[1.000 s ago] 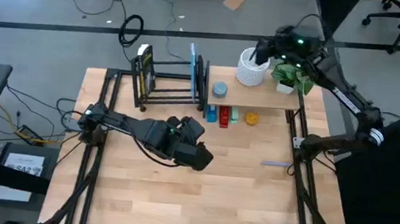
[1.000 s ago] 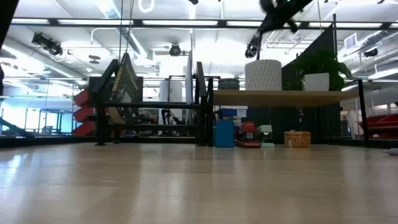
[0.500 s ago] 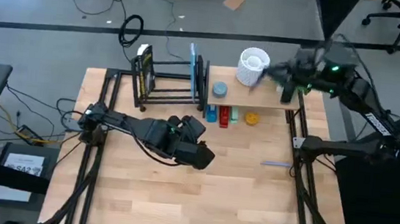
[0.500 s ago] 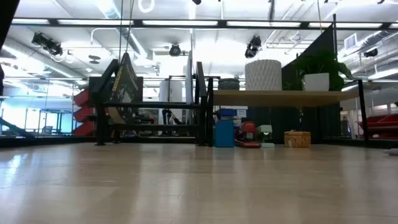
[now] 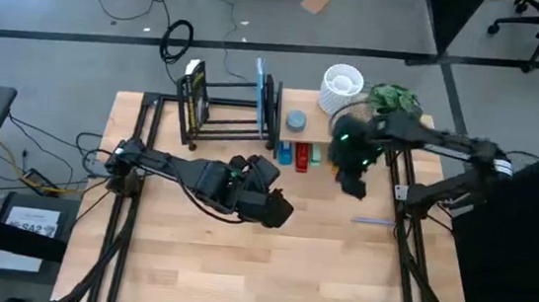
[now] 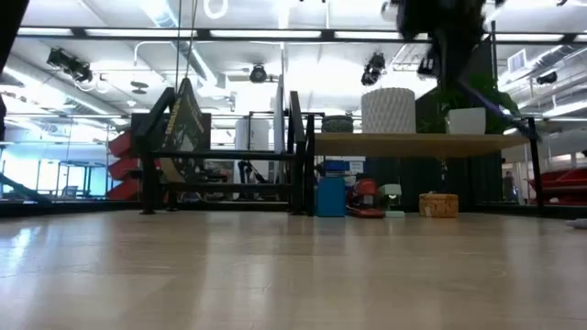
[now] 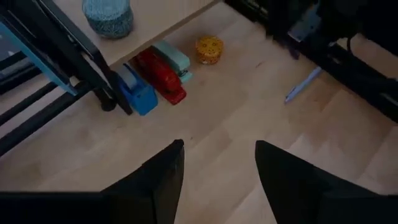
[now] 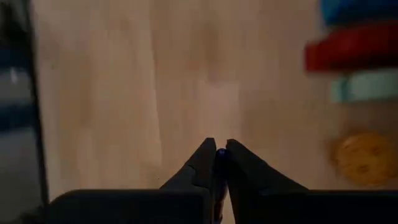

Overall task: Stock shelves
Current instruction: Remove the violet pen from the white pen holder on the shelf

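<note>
Wooden board (image 5: 370,133) on black legs at table's far edge toward right corner; black rack (image 5: 229,107) just beside it toward far-left. White pot (image 5: 339,86), plant (image 5: 394,99), grey-blue cylinder (image 5: 296,121) on board; blue (image 7: 135,93), red (image 7: 160,78), teal (image 7: 174,58), yellow (image 7: 209,49) items beneath. Right end effector (image 8: 216,154) above table near board's front, fingers closed on a thin blue-purple pen. Left end effector (image 7: 217,171) near table centre, fingers apart, empty.

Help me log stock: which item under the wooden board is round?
The yellow disc, farthest from the black rack; the blue, red and mint items beside it are elongated.
</note>
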Available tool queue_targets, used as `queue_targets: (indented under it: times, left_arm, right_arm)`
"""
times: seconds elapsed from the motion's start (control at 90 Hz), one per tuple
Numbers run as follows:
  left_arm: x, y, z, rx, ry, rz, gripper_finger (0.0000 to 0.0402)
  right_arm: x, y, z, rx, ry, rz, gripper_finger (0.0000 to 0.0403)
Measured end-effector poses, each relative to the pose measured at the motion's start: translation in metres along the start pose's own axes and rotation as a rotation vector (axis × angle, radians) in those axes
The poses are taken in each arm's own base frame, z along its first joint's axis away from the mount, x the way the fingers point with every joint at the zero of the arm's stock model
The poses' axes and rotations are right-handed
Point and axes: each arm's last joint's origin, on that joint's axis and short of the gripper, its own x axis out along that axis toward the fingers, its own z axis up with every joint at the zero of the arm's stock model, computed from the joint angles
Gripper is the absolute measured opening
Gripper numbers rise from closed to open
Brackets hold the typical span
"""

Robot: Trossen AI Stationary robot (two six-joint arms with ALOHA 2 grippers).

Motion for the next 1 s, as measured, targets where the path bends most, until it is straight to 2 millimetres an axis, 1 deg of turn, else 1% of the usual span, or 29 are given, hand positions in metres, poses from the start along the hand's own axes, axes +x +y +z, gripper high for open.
queue_targets:
  times: [0.089, 0.211, 0.333, 0.444, 0.544, 0.633, 0.811, 1.0]
  left_arm:
    - [0.000, -0.001, 0.001, -0.009, -0.010, -0.006, 0.0177]
    - [0.000, -0.001, 0.001, -0.011, -0.012, -0.006, 0.0177]
    - [0.000, -0.001, 0.001, -0.012, -0.011, -0.006, 0.0177]
    - [0.000, -0.001, 0.001, -0.012, -0.011, -0.006, 0.0177]
    - [0.000, -0.001, 0.001, -0.012, -0.011, -0.006, 0.0177]
    - [0.000, -0.001, 0.001, -0.012, -0.010, -0.005, 0.0177]
    - [0.000, -0.001, 0.001, -0.012, -0.010, -0.005, 0.0177]
    - [0.000, -0.001, 0.001, -0.012, -0.010, -0.006, 0.0177]
  right_arm:
    - [0.027, 0.001, 0.000, -0.048, 0.109, 0.004, 0.0001]
    - [0.064, 0.002, -0.007, -0.098, 0.263, 0.019, 0.0001]
    - [0.092, 0.003, -0.023, -0.104, 0.392, 0.037, 0.0001]
    - [0.110, 0.004, -0.042, -0.109, 0.461, 0.047, 0.0000]
    - [0.120, 0.002, -0.059, -0.106, 0.505, 0.045, 0.0000]
    - [0.127, 0.000, -0.064, -0.108, 0.484, 0.040, 0.0000]
    - [0.128, -0.001, -0.062, -0.114, 0.468, -0.001, 0.0000]
    - [0.130, -0.002, -0.057, -0.125, 0.416, -0.008, 0.0000]
